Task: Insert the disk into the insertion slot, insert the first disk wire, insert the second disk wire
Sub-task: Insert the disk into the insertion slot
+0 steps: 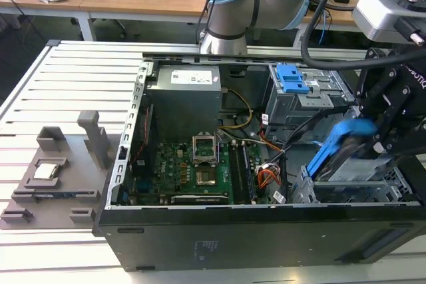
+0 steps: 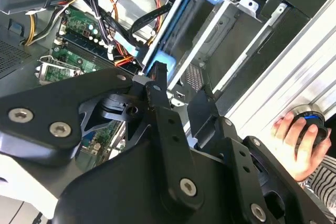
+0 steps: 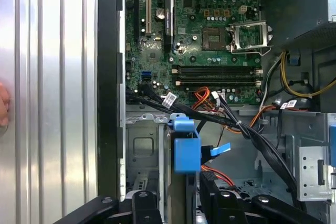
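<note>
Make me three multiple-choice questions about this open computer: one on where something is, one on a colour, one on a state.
1. Where does the processor chip lie?
A. in the motherboard socket
B. on the grey fixture beside the case
C. on the power supply

2. What colour is the carrier frame of the disk?
A. red
B. blue
C. green

3. How does the disk stand?
A. flat on the table
B. pushed fully home
C. tilted, let go by the tool over the insertion slot

Answers:
1 B: the chip sits on the fixture at the exterior view's left.
2 B: the frame is bright blue in all views.
3 C: the exterior view shows it slanting above the cage.
</note>
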### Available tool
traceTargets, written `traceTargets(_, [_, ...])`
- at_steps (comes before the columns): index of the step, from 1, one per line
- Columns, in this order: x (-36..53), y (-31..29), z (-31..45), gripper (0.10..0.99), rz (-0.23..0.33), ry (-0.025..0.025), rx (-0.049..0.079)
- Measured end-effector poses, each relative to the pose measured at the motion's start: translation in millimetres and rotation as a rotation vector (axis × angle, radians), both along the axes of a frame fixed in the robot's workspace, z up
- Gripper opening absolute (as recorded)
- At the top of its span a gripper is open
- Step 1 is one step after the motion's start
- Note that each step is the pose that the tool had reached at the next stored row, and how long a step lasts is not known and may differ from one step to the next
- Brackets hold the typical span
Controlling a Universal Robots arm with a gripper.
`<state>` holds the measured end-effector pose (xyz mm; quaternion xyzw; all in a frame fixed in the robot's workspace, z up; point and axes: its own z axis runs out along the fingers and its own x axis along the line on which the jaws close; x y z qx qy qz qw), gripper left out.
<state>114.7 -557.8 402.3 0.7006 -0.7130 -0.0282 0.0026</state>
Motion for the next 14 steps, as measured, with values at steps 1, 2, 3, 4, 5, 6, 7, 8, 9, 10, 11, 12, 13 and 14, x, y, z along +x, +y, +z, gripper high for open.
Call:
traceTargets(1, [0.0, 0.0, -0.1, 0.435, 0.000, 0.0000, 0.000])
traceTargets(2, [0.0, 0.0, 0.0, 0.435, 0.000, 0.0000, 0.000])
traceTargets(3, [0.0, 0.0, 0.0, 0.435, 0.000, 0.0000, 0.000])
traceTargets(4, [0.0, 0.0, 0.0, 0.435, 0.000, 0.0000, 0.000])
traceTargets(5, [0.0, 0.0, -0.1, 0.435, 0.000, 0.0000, 0.000])
traceTargets(6, [0.0, 0.0, -0.1, 0.424, 0.000, 0.0000, 0.000])
traceTargets(7, [0.0, 0.0, -0.1, 0.357, 0.000, 0.0000, 0.000])
traceTargets(8, [0.0, 0.0, -0.1, 0.294, 0.000, 0.0000, 0.000])
traceTargets(9, [0.0, 0.0, -0.1, 0.235, 0.000, 0.0000, 0.000])
traceTargets(10, [0.0, 0.0, -0.2, 0.173, 0.000, 0.0000, 0.000])
traceTargets(11, [0.0, 0.0, -0.2, 0.114, 0.000, 0.0000, 0.000])
traceTargets(12, [0.0, 0.0, -0.2, 0.106, 0.000, 0.0000, 0.000])
traceTargets(13, [0.0, 0.0, -0.2, 0.106, 0.000, 0.0000, 0.000])
traceTargets(14, [0.0, 0.0, -0.3, 0.106, 0.000, 0.0000, 0.000])
